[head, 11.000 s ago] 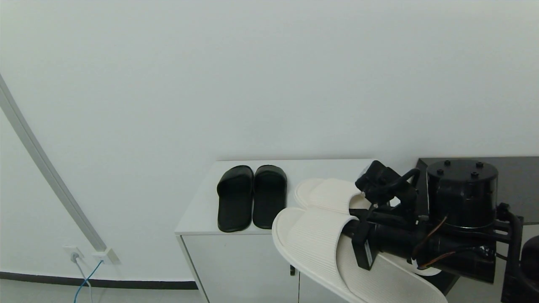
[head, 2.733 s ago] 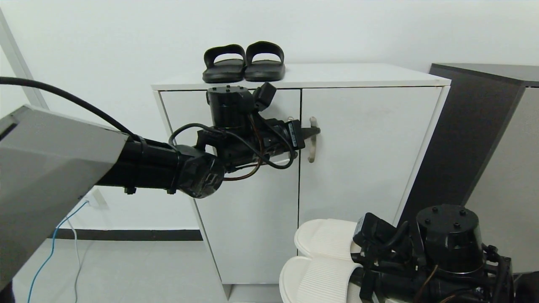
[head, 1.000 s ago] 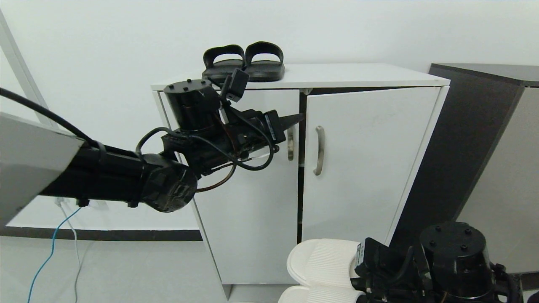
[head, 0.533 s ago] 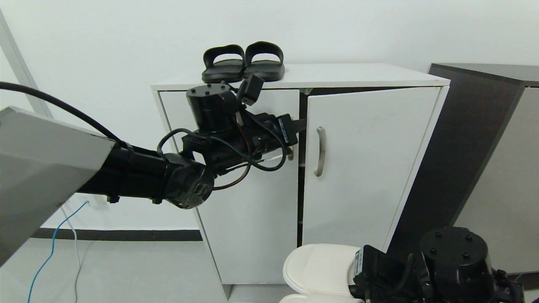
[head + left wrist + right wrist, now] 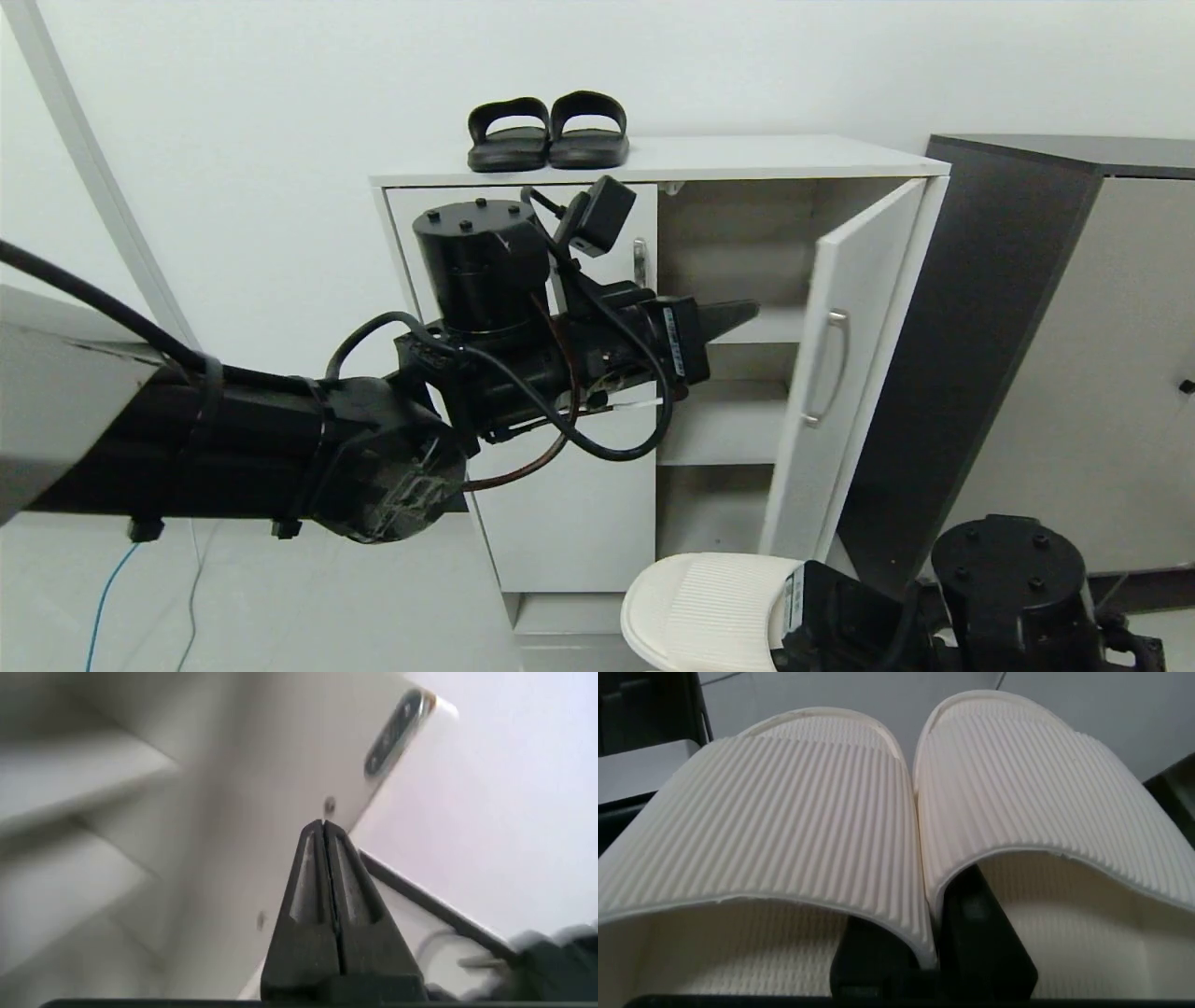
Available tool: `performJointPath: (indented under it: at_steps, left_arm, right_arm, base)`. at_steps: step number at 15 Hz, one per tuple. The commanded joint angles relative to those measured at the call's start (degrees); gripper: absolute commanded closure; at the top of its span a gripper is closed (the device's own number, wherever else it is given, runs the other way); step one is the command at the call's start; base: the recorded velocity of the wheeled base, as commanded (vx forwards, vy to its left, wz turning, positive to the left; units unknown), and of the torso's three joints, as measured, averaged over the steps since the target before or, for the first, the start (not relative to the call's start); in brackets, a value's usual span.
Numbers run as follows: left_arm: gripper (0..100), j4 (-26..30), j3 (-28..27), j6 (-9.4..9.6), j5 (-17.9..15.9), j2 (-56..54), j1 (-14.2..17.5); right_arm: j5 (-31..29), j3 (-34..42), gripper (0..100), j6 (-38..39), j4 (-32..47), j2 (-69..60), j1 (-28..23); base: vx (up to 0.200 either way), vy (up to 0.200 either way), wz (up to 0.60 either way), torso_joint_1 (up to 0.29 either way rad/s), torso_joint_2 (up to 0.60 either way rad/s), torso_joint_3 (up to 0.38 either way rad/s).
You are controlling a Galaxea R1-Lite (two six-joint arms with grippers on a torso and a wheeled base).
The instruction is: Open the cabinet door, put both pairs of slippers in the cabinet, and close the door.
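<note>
The white cabinet (image 5: 560, 485) has its right door (image 5: 868, 355) swung wide, and shelves (image 5: 719, 439) show inside. Its left door stays closed. A black pair of slippers (image 5: 549, 131) rests on the cabinet top. My left gripper (image 5: 747, 313) is shut on nothing and hangs in front of the open compartment, level with the upper shelf. In the left wrist view, the left gripper (image 5: 324, 829) points toward the open door's inner face. Low in front of the cabinet, my right gripper (image 5: 936, 943) is shut on the white slippers (image 5: 878, 812), pinching their inner straps together. One white slipper (image 5: 700, 607) shows in the head view.
A dark grey cabinet (image 5: 1027, 280) stands right beside the open door, limiting its swing. A slanted wall strip (image 5: 93, 168) and cables (image 5: 112, 597) lie at the left. Bare floor lies before the closed left door.
The right door went from slightly ajar to wide open. My left gripper moved right, in front of the opening. The head view shifted. The white slippers sank lower in view.
</note>
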Motion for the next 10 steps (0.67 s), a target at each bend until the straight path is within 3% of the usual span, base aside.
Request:
performJointPath:
  at_steps: [1, 5, 7, 10]
  left_arm:
    - [100, 0.0, 0.8, 0.04, 0.1, -1.0, -0.3]
    - [100, -3.5, 9.3, 1.09, 2.2, -6.8, 2.0]
    - [100, -3.3, 19.7, 2.50, 2.7, -17.2, 3.0]
    - [100, -2.4, 35.7, 2.68, 8.6, -34.6, 3.3]
  right_arm:
    - [0.0, 0.0, 100, 0.0, -0.1, -0.1, 0.1]
    - [0.0, -1.1, 100, 0.1, -0.3, 0.7, -3.8]
    - [-0.1, -1.6, 100, 0.0, -0.4, 1.2, -5.3]
    - [0.1, -2.2, 100, 0.0, -1.8, 1.3, -7.1]
  base:
    - [0.000, 0.000, 0.00, 0.000, 0.00, 0.000]
    - [0.000, 0.000, 0.00, 0.000, 0.00, 0.000]
    - [0.000, 0.000, 0.00, 0.000, 0.00, 0.000]
    - [0.000, 0.000, 0.00, 0.000, 0.00, 0.000]
